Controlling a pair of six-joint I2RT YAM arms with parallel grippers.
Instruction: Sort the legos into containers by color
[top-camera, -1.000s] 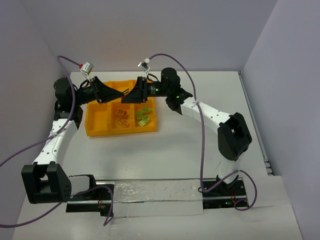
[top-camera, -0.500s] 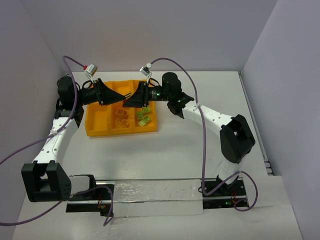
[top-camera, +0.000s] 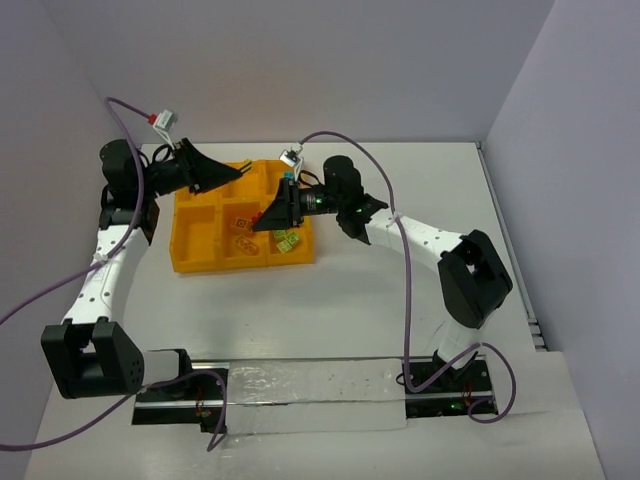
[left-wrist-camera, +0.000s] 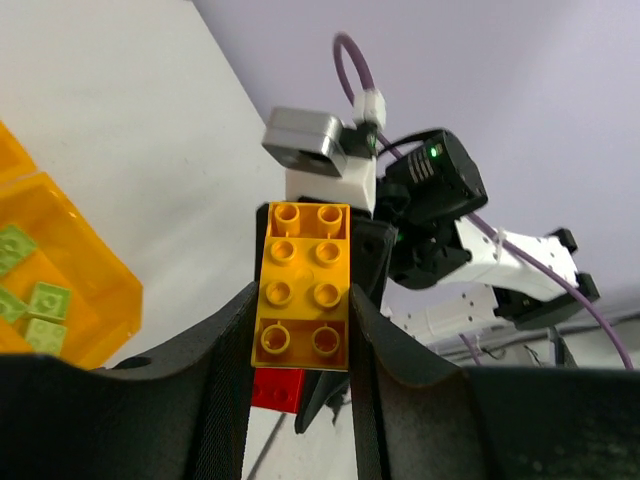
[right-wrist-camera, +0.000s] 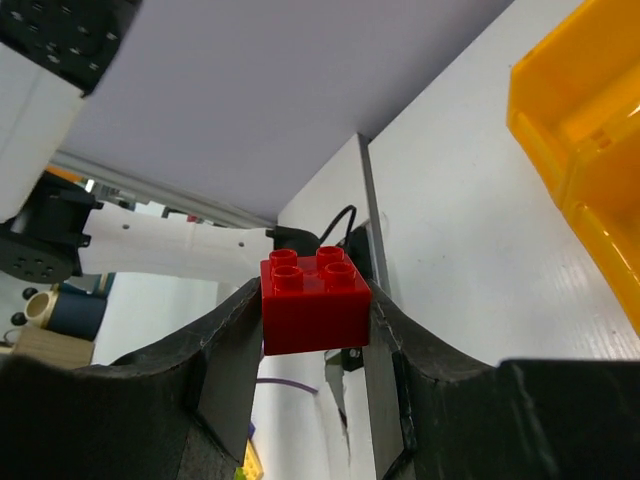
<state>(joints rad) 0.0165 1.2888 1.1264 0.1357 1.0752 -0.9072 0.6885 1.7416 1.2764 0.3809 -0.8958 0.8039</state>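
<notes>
My left gripper (top-camera: 238, 172) is shut on a yellow lego (left-wrist-camera: 302, 270) and holds it in the air over the far edge of the orange-yellow tray (top-camera: 196, 246). My right gripper (top-camera: 259, 221) is shut on a red lego (right-wrist-camera: 313, 303) above the tray's middle. That red lego also shows just beyond the yellow one in the left wrist view (left-wrist-camera: 277, 390). Lime green legos (top-camera: 286, 240) lie in the near right container. Yellow-orange legos (top-camera: 243, 229) lie in the near middle one. A light blue lego shows.
The tray's corner with the green legos (left-wrist-camera: 45, 300) shows at the left of the left wrist view, and its wall (right-wrist-camera: 585, 150) at the right of the right wrist view. A wall runs along the table's right side (top-camera: 520, 250).
The two grippers met tip to tip above the tray; now they have drawn apart. The left one went back and left with the yellow lego, the right one lower with the red lego.
</notes>
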